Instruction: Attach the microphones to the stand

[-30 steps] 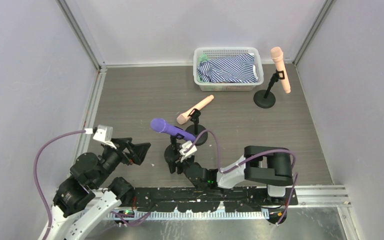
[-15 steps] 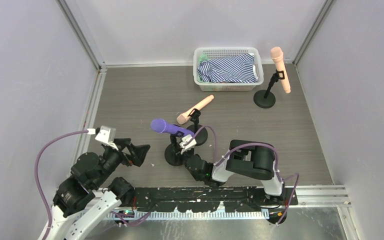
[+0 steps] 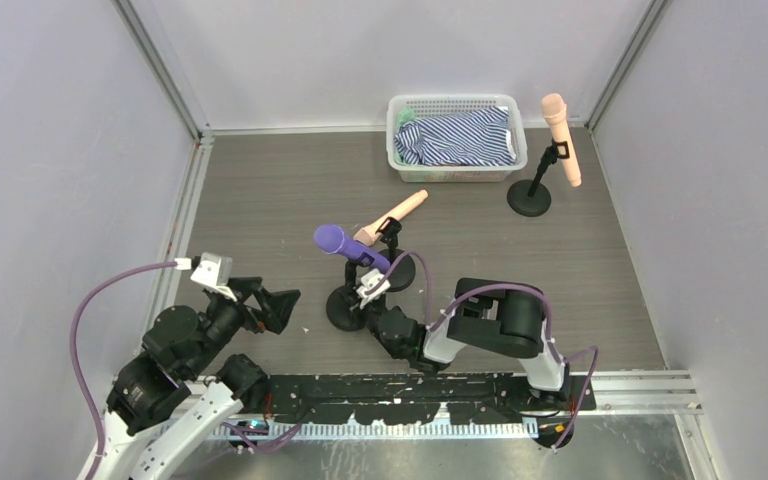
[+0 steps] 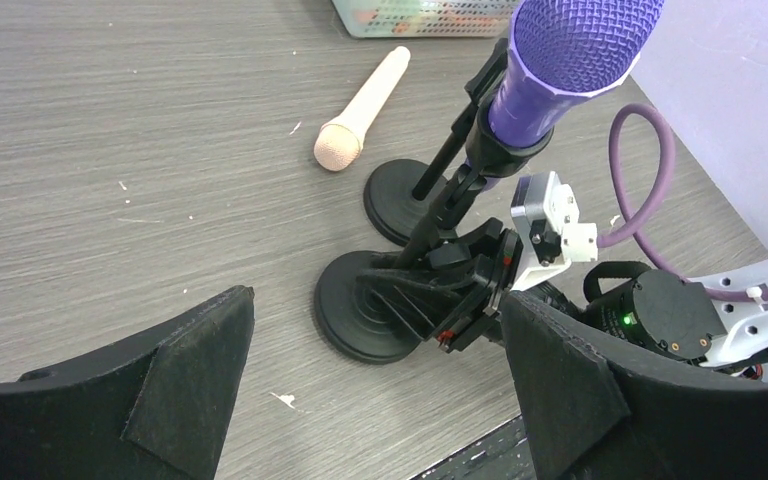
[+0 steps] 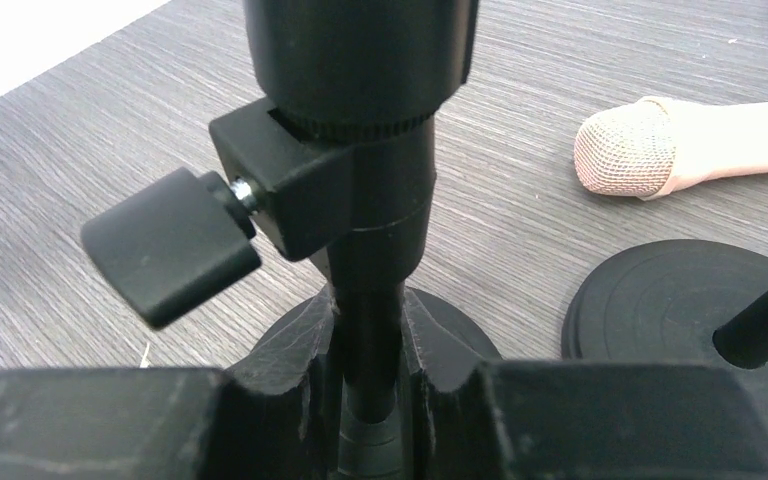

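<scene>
Right now I see the purple microphone (image 3: 345,247) sitting in the clip at the top of the near stand (image 3: 343,312). Its round head is tipped up and to the left. My right pincer (image 3: 360,303) is low down and shut tight on the thin black pole (image 5: 372,330) of that stand, just above its round base. In the right wrist view both fingers (image 5: 290,365) press the pole, one from each side, under the clip joint with its small black knob (image 5: 170,245). My left pincer (image 3: 272,300) hangs off to the left, near that stand but not touching it. Its fingers are spread wide with nothing between them. Just behind the near stand is the second stand (image 3: 400,272). The first peach microphone (image 3: 392,217) lies flat on the gray surface (image 3: 290,200) just beside it, with its head pointing toward my side. The second peach microphone (image 3: 560,138) is up in the clip of the far stand (image 3: 528,200) at the back right. That stand is next to a white basket (image 3: 455,101) with a striped cloth (image 3: 457,135) in it.
</scene>
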### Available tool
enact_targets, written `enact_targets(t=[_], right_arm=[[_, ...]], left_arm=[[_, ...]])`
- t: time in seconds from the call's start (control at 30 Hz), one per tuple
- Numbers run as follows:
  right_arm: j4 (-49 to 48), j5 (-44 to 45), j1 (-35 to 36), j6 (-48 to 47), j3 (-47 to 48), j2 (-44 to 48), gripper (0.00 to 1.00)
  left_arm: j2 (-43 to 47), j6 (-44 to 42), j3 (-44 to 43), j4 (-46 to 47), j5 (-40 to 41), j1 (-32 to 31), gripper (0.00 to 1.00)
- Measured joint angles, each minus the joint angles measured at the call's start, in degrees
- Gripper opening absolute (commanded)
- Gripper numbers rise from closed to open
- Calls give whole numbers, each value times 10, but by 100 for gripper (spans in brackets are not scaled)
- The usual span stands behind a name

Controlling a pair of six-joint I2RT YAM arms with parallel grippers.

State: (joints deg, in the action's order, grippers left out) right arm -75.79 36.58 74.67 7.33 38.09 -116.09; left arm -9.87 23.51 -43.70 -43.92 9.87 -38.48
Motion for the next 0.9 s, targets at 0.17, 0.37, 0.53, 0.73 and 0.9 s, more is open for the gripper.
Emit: enact_targets(t=[0.17, 0.37, 0.53, 0.73, 0.9], right_arm=[[4, -6, 6, -17, -6, 5, 1], [90, -5, 56, -75, -15, 77, 1], [161, 15, 128, -125, -22, 199, 1], [210, 88, 198, -179, -40, 336, 1], [297, 168, 209, -207, -55, 459, 1]], left_arm=[[0, 0, 0, 1, 0, 0, 94], [0, 0, 0, 3, 0, 0, 94], [5, 0, 3, 4, 0, 0, 94], [15, 0, 5, 4, 2, 0, 93], [15, 0, 5, 4, 2, 0, 93]])
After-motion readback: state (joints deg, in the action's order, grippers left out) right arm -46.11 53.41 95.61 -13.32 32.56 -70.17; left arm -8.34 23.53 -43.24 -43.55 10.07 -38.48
